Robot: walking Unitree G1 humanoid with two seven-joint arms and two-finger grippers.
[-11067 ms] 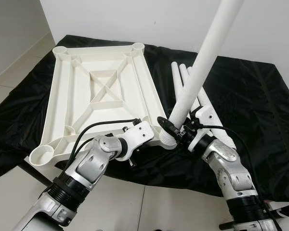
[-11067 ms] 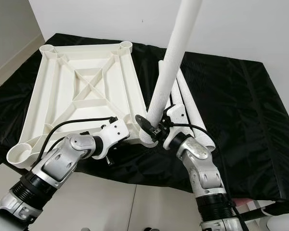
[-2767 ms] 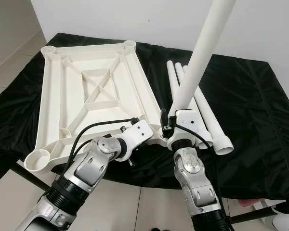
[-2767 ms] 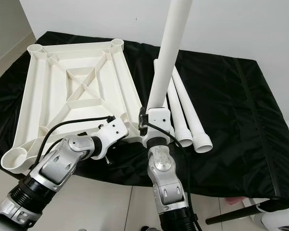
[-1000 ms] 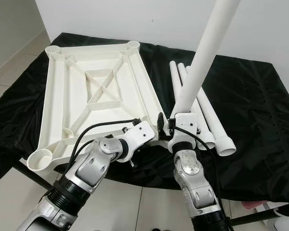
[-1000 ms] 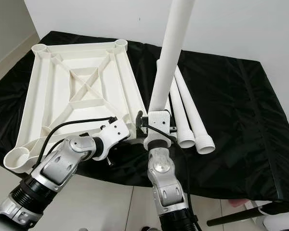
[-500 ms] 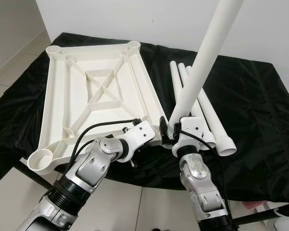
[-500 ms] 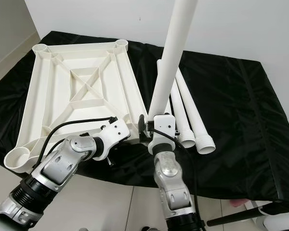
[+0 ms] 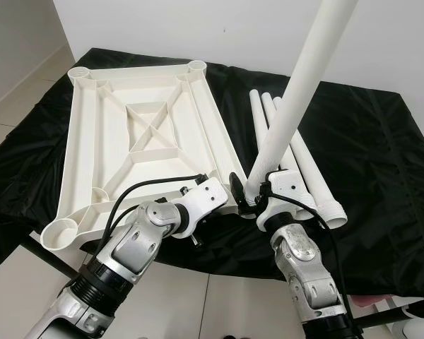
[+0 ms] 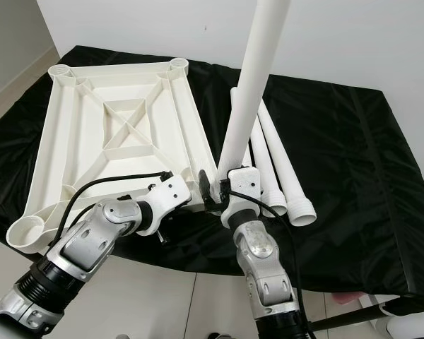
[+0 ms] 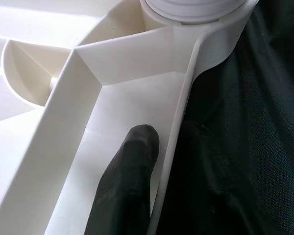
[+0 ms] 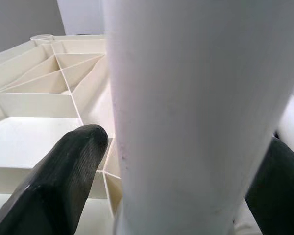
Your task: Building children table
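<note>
Since a second ago, right hand (image 12: 176, 161), still clamped around upright table leg (image 9: 297, 99), seemingly nearer tabletop (image 9: 120, 134) corner.

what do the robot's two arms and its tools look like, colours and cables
Both arms are silver metal with rounded, segmented shells and black ribbed rings at the forearm joints. Each wrist ends in a white plastic housing, and a black cable loops from that housing back along the arm. The left tool and the right tool each have two long matte black fingers with blunt, rounded tips. No markings are legible.
</note>
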